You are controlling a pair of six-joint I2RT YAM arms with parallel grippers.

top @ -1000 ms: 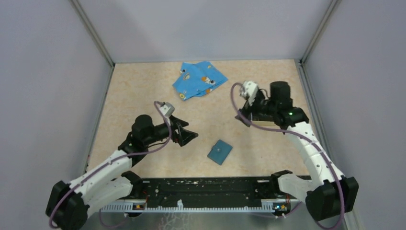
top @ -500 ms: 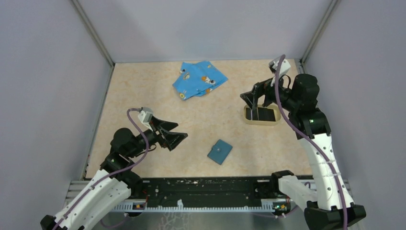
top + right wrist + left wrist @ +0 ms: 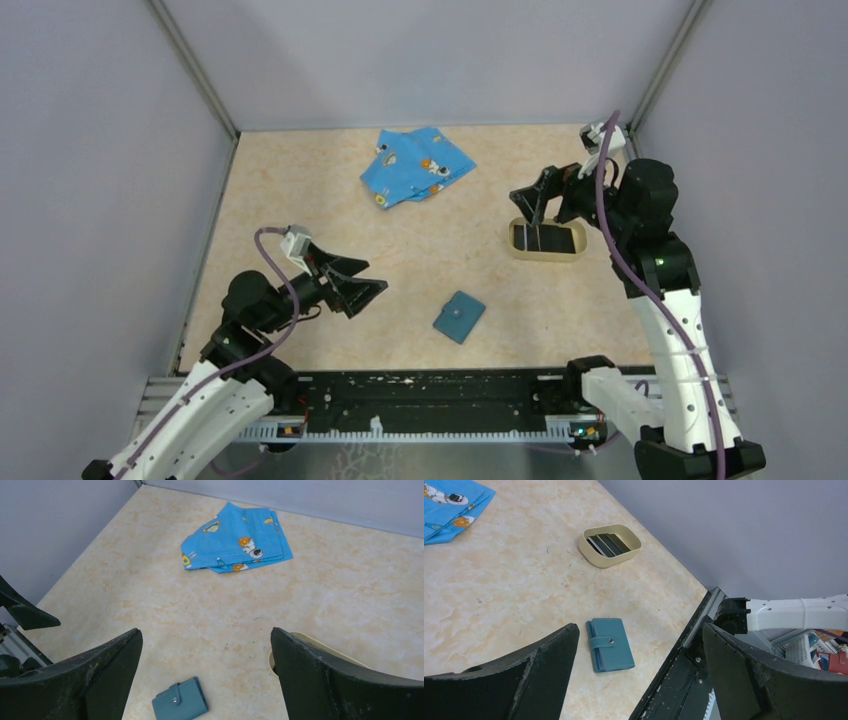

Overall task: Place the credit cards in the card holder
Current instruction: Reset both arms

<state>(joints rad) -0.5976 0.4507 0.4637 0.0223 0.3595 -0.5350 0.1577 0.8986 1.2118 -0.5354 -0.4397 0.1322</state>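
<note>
Since the earlier frame the right pincer (image 3: 545, 205) has been shifting slightly rightward; overhead, it is hovering wide open, empty, near the tray (image 3: 545, 256) holding the credit cards (image 3: 545, 237). Left wrist: the left pincer (image 3: 640, 630) is gaping empty above the closed card holder (image 3: 610, 645) on the worktop (image 3: 514, 575). Right wrist: the card holder is lying well apart from the cloth (image 3: 235, 540).

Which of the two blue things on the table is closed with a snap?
The teal card holder near the front edge; the cartoon-print cloth at the back has none.
</note>
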